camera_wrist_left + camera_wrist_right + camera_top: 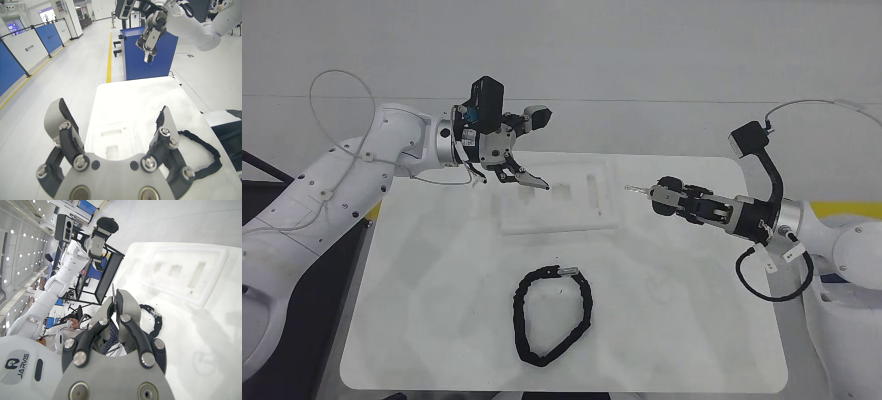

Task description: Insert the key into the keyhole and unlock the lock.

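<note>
My right gripper (pixel 654 193) pinches the key (pixel 634 188) beside the foam tray (pixel 562 215). My left gripper (pixel 113 106) hangs spread wide at the tray's other side. The chain lock (pixel 552 315) lies nearer me.

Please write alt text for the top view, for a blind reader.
The right claw holds a key above a white table, away from the black chain lock lying there. The left claw hangs open over a white foam tray.
</note>
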Available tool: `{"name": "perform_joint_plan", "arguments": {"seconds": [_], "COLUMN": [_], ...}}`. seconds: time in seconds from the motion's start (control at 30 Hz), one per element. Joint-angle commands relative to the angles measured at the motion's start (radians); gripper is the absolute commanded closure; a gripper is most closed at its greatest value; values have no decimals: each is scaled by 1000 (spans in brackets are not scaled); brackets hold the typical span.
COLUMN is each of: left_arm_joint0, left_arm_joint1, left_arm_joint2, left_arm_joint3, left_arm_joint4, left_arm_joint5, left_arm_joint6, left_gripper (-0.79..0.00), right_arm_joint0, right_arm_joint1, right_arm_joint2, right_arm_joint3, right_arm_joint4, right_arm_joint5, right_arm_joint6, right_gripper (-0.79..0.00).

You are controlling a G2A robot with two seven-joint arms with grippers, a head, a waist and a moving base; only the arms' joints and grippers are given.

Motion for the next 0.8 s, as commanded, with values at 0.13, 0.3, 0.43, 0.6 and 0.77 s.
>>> {"name": "perform_joint_plan", "arguments": {"seconds": [0.13,0.3,0.43,0.6,0.77], "left_arm_joint0": [0,43,104,200,295], "left_arm_joint1": [0,7,19,47,76], "left_arm_joint2": [0,-16,-28,-42,-55], "left_arm_joint3": [0,-34,-73,-165,-257], "left_arm_joint4": [0,-15,-69,-130,-127], "left_arm_joint5": [0,21,21,40,97], "left_arm_joint6": [0,-78,-155,-239,-328], "left_gripper": [-785,-785,-785,-785,-785], "right_arm_joint0": [0,0,0,0,0], "right_arm_joint1": [0,0,0,0,0], "right_arm_joint2": [0,0,0,0,0], "right_arm_joint3": [0,0,0,0,0], "right_arm_joint4": [0,0,0,0,0], "right_arm_joint5": [0,0,0,0,0], "right_arm_joint6": [0,0,0,0,0], "right_gripper": [0,0,0,0,0]}}
